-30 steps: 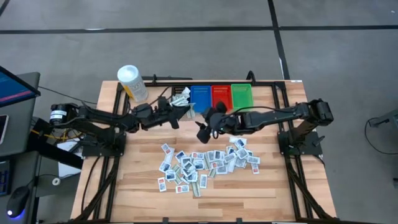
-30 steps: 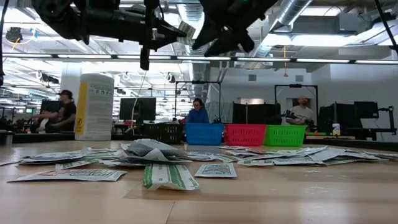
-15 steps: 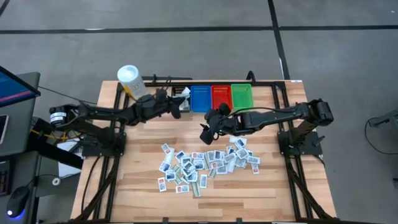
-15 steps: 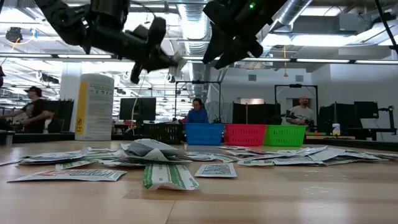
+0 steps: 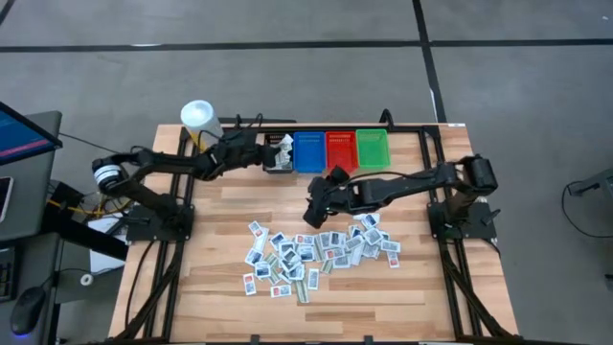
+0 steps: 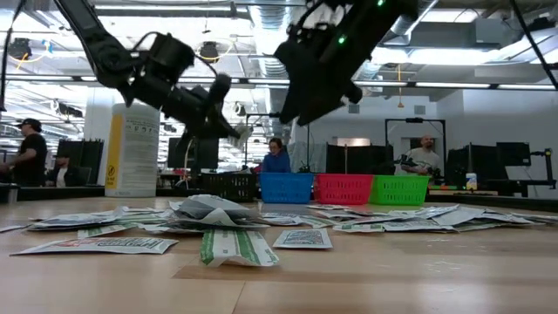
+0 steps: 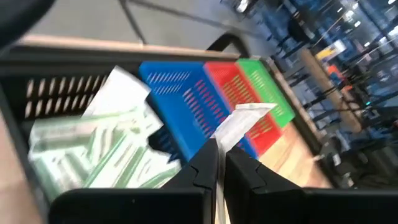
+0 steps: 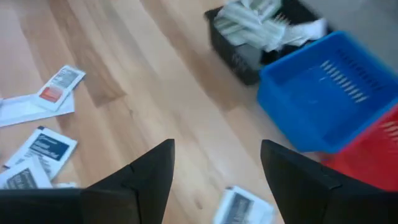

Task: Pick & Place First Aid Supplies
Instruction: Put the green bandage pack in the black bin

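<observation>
Since a second ago the left gripper (image 5: 261, 153) has travelled away from the table's middle and now hangs over the black bin (image 5: 278, 153), its fingers (image 7: 205, 165) pinched together on a thin white packet (image 7: 241, 121) that sticks out flat beyond their tips. Beneath it the slotted black plastic bin already holds crumpled white-and-green packets (image 7: 109, 146). Just past that bin stand the blue bin (image 5: 308, 150), the red bin (image 5: 340, 149) and the green bin (image 5: 372, 147), all of ribbed plastic. Meanwhile the right gripper (image 5: 314, 203) has dropped lower, its jaws spread wide and empty over bare wood planks. Nearer the front edge from it lies the heap of first aid supplies (image 5: 316, 254): small flat rectangular sachets, white with blue, red or dark print.
</observation>
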